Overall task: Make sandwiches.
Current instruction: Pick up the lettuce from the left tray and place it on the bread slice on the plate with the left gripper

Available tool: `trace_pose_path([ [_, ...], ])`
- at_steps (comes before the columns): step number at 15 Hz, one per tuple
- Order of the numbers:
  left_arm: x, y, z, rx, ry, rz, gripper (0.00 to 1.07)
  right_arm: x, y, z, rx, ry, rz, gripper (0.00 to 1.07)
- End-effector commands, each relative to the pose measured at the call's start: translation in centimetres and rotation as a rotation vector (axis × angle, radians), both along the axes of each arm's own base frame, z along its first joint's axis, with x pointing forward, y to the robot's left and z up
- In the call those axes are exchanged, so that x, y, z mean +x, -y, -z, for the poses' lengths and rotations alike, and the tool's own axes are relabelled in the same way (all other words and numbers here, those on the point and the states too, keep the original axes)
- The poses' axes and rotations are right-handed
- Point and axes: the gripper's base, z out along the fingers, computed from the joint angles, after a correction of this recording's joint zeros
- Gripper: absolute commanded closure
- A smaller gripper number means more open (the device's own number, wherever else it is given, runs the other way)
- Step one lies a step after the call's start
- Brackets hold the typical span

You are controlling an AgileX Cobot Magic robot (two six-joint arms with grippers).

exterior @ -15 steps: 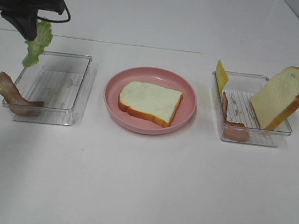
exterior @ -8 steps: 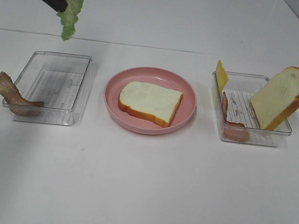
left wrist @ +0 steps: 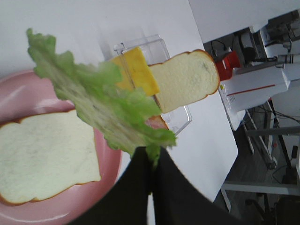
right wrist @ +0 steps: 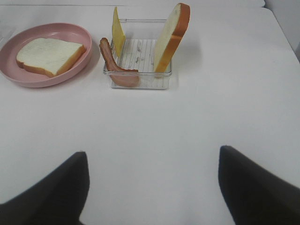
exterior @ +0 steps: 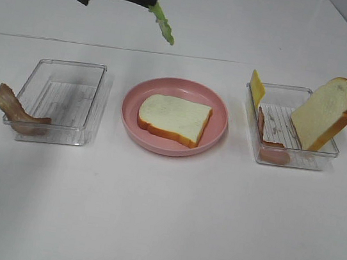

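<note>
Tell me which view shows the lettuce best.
Left wrist: the lettuce shows large and ruffled, pinched in the left claw. The high view shows only a small green strip. The right wrist view misses it.

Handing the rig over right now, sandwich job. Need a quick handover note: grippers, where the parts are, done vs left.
Left gripper: shut on the lettuce, held in the air behind the pink plate.
Right gripper: open, empty, above bare table on the near side of the right tray.
Plate: one bread slice lying flat, nothing on it.
Left tray: bacon strip draped over its near left corner.
Right tray: cheese, second bacon strip, second bread slice leaning upright.
Done: base slice down, lettuce picked.
Left: lettuce, bacon, cheese, top slice.
</note>
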Motion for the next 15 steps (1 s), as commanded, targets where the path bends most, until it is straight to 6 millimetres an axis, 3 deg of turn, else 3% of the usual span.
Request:
trace_pose_path([
  [1,-0.8,3.2,1.8,-0.005,-0.022,0.09,1.07,-0.1,0.0,0.0,-0.002,0.016,0.005,0.35],
  [3,-1.4,5.5,3.5,0.006,-0.054,0.139,1.07,-0.1,0.0,0.0,-0.002,0.016,0.005,0.35],
  [7,-2.1,7.9,6.8,0.036,-0.113,0.195,1.07,-0.1,0.0,0.0,-0.001,0.016,0.004,0.35],
  [15,-2.1,7.6,10.5,0.133,-0.133,0.275,1.07,-0.1,0.0,0.0,-0.001,0.016,0.004,0.35],
])
